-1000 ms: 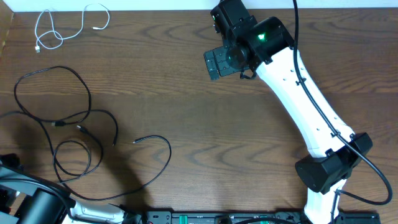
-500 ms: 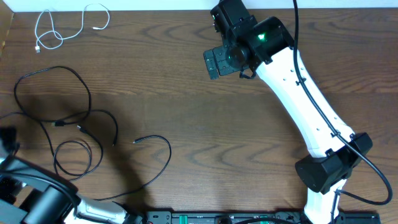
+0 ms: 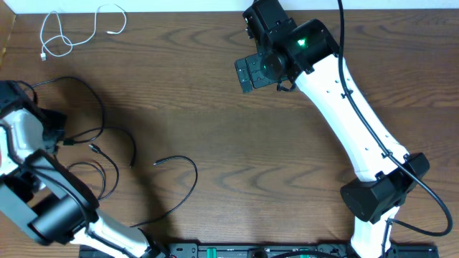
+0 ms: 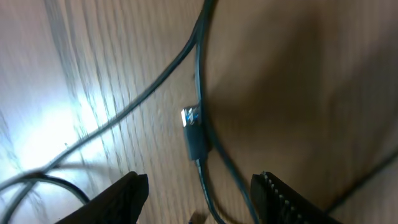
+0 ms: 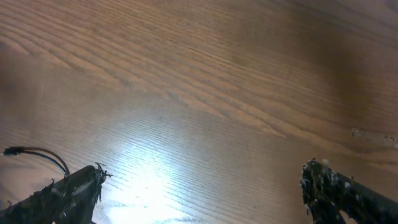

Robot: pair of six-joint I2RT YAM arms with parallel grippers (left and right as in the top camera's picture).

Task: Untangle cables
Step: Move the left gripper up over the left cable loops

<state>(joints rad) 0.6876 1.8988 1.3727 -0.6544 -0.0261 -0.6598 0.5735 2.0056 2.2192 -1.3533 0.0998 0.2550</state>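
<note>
Black cables [image 4: 198, 143] beneath left hand [image 4: 199, 182], half open, empty; right hand [image 5: 202, 173] wide open, empty; white cable [image 3: 70, 43] apart.

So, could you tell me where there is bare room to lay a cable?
Bare table runs from the black cables across to the right arm, and along the far edge between the white cable and that arm. The left is crowded: loops by the left arm.

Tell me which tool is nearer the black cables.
Left. The left tool hovers right over the black cables, jaws apart; the right tool is far off across the table.
</note>
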